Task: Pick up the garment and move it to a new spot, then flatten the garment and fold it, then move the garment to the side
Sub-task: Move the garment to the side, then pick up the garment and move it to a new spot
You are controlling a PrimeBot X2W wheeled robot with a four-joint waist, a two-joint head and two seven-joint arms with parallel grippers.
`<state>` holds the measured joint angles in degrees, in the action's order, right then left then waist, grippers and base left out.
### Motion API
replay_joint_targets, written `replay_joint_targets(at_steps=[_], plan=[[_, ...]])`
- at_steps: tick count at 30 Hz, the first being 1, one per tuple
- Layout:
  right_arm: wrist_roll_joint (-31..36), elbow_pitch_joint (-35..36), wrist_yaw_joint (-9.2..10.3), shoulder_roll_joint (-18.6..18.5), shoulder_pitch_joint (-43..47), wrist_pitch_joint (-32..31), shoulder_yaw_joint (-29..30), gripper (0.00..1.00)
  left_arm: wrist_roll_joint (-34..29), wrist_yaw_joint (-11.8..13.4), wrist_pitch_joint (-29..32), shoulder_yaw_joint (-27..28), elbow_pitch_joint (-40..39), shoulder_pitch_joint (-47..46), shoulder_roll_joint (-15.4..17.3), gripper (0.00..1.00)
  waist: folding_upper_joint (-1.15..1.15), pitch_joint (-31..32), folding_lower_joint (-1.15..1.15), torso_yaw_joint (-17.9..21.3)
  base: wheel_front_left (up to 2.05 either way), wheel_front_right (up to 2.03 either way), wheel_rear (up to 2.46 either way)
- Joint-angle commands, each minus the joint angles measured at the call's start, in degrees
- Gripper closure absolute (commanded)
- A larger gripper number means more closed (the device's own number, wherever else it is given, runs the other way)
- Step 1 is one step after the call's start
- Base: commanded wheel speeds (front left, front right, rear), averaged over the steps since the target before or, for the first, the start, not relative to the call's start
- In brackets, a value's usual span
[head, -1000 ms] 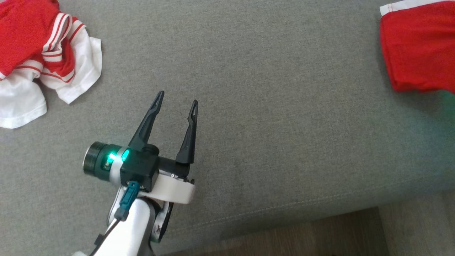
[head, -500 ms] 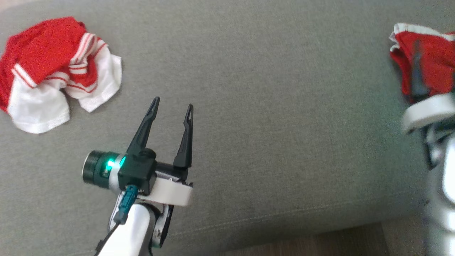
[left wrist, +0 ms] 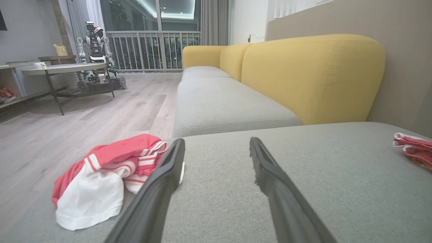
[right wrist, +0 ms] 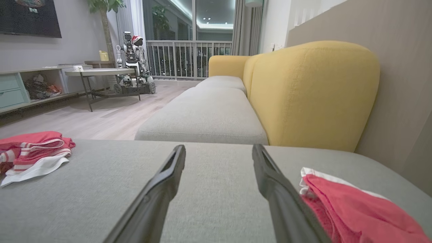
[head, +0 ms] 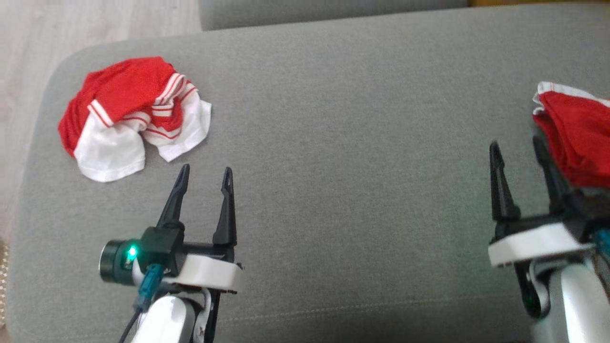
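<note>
A folded red garment (head: 579, 143) with a white hem lies at the right edge of the grey cushion (head: 343, 143); it also shows in the right wrist view (right wrist: 354, 209) and the left wrist view (left wrist: 413, 148). My right gripper (head: 515, 144) stands open just left of it, nothing between its fingers (right wrist: 218, 148). Its right finger (right wrist: 280, 195) is close against the cloth's edge. My left gripper (head: 206, 170) is open and empty over the cushion's front left (left wrist: 216, 141).
A crumpled red-and-white garment (head: 128, 109) lies at the cushion's far left corner (left wrist: 101, 172) (right wrist: 30, 152). Beyond stand a second grey seat (left wrist: 222, 108) and a yellow backrest (right wrist: 314, 91). Wood floor (head: 71, 24), a table (left wrist: 64, 69) and another robot (left wrist: 96, 50) lie past the cushion's left edge.
The head camera has shifted, bringing more of the cushion into view. My right gripper has opened, let go of the folded red garment and drawn back beside it. The left gripper stays open.
</note>
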<state>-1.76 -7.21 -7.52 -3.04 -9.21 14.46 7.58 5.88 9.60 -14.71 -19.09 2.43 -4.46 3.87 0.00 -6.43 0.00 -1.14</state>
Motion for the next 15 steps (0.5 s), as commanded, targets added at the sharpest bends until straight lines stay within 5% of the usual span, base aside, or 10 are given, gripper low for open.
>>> replay_joint_targets(at_steps=[1, 15], plan=[[-0.8, 2.6, 0.03, 0.1, 0.4, 0.5, -1.4, 0.00, 0.2, 0.3, -0.3, 2.6, -1.5, -1.0, -0.1, 0.00, 0.00, 1.2, 0.00, -1.0, 0.00, 0.00, 0.00], [-3.9, 6.4, 0.03, 0.2, 8.9, 0.5, -0.8, 0.00, -2.7, -0.2, -0.3, 4.9, -0.2, 1.9, -0.3, 0.00, 0.00, 4.3, 0.00, -2.3, 0.00, 0.00, 0.00]])
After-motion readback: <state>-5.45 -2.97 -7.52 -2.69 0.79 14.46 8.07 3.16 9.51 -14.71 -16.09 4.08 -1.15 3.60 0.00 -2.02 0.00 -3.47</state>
